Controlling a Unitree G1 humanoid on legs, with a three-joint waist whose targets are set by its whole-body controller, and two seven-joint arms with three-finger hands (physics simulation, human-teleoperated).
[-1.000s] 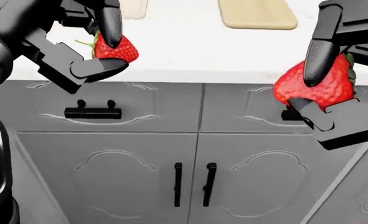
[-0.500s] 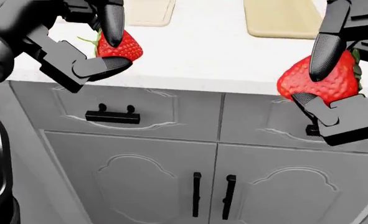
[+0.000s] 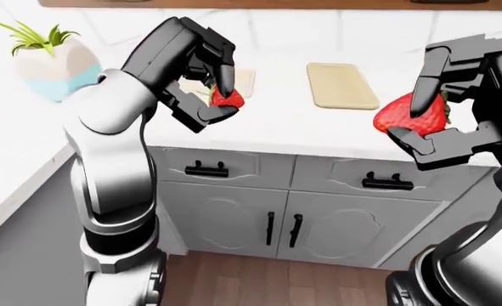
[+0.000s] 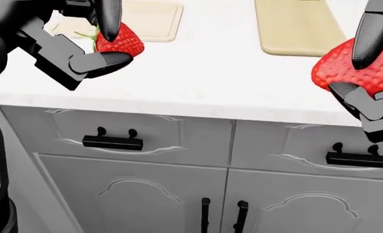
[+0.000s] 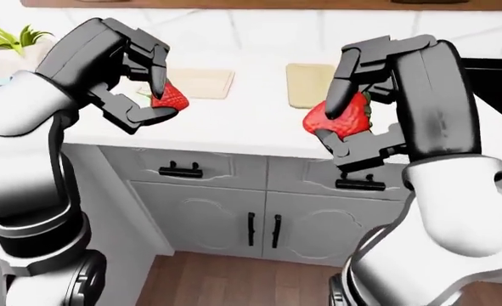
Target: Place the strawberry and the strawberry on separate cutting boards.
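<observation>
A: Status on the hands?

B: left hand (image 4: 91, 46) clamped on the smaller strawberry (image 4: 118, 42), glossy red, seeded, green stalk poking out left. right hand (image 5: 353, 111) clamped on the bigger strawberry (image 5: 337, 119), same bumpy skin. Both held in the air above the white countertop (image 4: 204, 82) edge.

A: Boards?

B: Two flat rounded-corner slabs on the counter. Pale cutting board (image 4: 153, 18) just above the left berry in the head view, tan cutting board (image 4: 298, 26) toward the right. Neither berry touches one.

A: Surroundings?

B: Grey panelled cabinets (image 3: 284, 217) with black handles below, potted plant (image 3: 51, 60) far left, wood floor (image 3: 267, 280).
</observation>
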